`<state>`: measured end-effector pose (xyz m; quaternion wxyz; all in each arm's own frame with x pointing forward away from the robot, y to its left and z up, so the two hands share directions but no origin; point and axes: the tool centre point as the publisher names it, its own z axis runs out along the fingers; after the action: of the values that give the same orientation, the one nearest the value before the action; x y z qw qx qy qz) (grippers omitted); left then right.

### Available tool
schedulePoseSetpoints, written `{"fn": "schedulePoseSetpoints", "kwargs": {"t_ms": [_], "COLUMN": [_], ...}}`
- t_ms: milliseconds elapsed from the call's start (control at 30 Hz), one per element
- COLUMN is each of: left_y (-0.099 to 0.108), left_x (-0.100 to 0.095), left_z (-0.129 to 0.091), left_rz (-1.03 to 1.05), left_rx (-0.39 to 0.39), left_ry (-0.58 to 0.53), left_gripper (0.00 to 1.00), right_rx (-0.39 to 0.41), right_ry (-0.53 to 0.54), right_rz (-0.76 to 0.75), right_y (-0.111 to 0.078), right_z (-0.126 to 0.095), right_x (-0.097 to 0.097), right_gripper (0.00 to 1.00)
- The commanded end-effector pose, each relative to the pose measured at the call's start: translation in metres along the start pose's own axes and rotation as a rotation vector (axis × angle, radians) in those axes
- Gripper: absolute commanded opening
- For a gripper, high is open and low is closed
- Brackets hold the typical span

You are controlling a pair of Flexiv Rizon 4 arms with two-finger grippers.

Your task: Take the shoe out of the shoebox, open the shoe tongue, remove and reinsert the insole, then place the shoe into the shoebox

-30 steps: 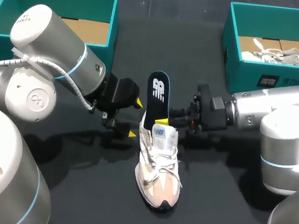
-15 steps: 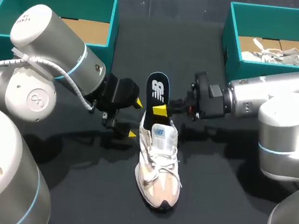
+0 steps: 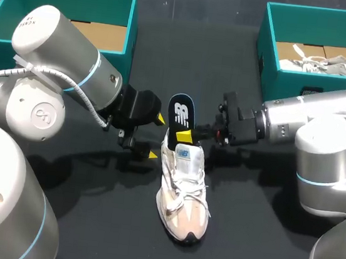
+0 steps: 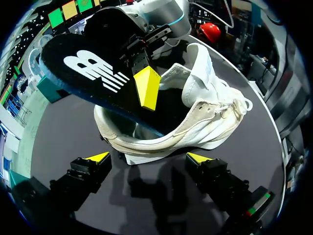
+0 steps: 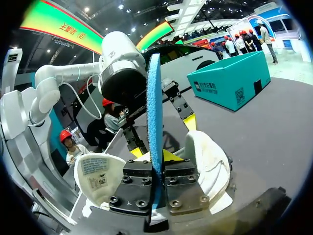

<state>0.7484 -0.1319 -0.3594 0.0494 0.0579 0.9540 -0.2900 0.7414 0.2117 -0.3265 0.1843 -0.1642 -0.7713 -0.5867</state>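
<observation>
Shoe (image 3: 183, 187) stands on the black table (image 3: 85, 226) at the centre of the head frame, toe toward the lower edge. It is well apart from the teal shoebox (image 3: 69, 0) at upper left and the second shoebox (image 3: 286, 83) at upper right. The right arm (image 3: 300, 120) enters from the right edge, forearm near level, jaws clamped on the dark insole (image 3: 181, 113), which rises from the heel opening. The left arm (image 3: 72, 73) enters from the left edge, jaws spread wide beside the heel, touching nothing. The left wrist view shows the heel just ahead of its yellow tips (image 4: 98, 157), with a gap between. The right wrist view shows the insole edge-on, pinched from both sides.
</observation>
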Motion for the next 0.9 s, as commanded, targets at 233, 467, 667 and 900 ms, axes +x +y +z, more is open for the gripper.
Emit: {"fn": "schedulePoseSetpoints", "kwargs": {"t_ms": [233,467,667,900], "left_y": [0.000,0.000,0.000,0.000], "left_x": [0.000,0.000,0.000,0.000], "left_z": [0.001,0.001,0.001,0.001], "left_rz": [0.001,0.001,0.001,0.001], "left_rx": [-0.001,-0.001,-0.001,-0.001], "left_ry": [-0.001,-0.001,-0.001,-0.001], "left_gripper": [1.00,1.00,1.00,1.00], "right_rx": [0.018,-0.018,0.005,0.011], "right_ry": [-0.031,-0.025,-0.019,-0.005], "right_rz": [0.071,-0.005,-0.046,-0.046], "right_y": [-0.019,0.001,0.019,0.029], "right_z": [-0.003,-0.009,-0.005,-0.003], "right_x": [0.006,0.012,0.006,-0.004], "right_gripper": [0.00,0.44,0.44,0.13]}}
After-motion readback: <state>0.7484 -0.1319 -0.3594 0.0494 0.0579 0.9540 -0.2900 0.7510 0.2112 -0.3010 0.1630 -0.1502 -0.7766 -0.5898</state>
